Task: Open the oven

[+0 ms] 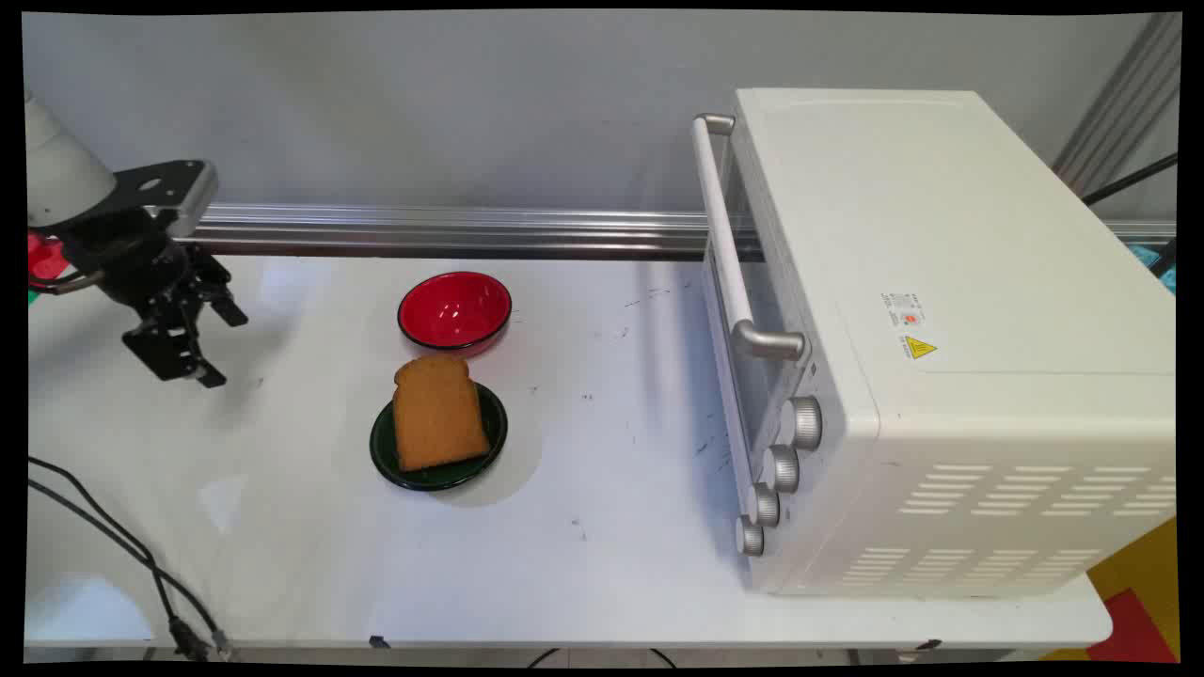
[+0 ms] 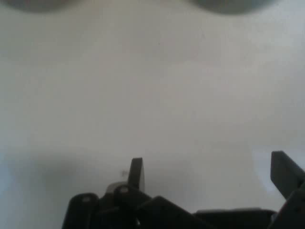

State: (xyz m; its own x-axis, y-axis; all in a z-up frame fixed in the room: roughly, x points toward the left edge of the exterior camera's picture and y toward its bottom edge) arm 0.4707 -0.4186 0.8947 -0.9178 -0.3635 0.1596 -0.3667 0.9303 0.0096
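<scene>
Tabletop (image 1: 602, 564): white, with black cables at its near left corner.
Oven (image 1: 941, 348): white, on the right side, door shut, four silver knobs facing left.
Gripper (image 1: 218, 348): at the far left above bare tabletop, fingers spread wide, holding nothing.
Green plate (image 1: 386, 449): centre-left, carrying a slice of toast (image 1: 437, 414).
Red bowl (image 1: 455, 310): just behind the plate.

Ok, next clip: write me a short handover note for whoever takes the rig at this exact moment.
Pincer: open, holding nothing, above bare table at its left end.
Nearest things: slice of toast lying on a dark green plate, mid-table; empty red bowl just behind it.
White toaster oven on the right, door shut.
Nothing touched by the pincer.
</scene>
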